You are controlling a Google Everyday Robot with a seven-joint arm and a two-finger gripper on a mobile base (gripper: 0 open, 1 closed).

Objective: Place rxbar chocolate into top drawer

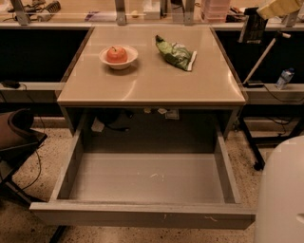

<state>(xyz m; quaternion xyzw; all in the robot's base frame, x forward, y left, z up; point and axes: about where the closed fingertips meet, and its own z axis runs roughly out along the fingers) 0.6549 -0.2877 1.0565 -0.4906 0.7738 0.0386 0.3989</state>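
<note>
Tool [269, 11], top right, seemingly pinches rxbar chocolate [251, 26] beyond chip bag [175, 53] and bowl [131, 57].

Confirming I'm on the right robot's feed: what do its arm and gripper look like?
The gripper, at the top right corner, is pale cream-yellow with angular edges and is mostly cropped. A smooth, rounded white shell fills the lower right. No cables show.
</note>
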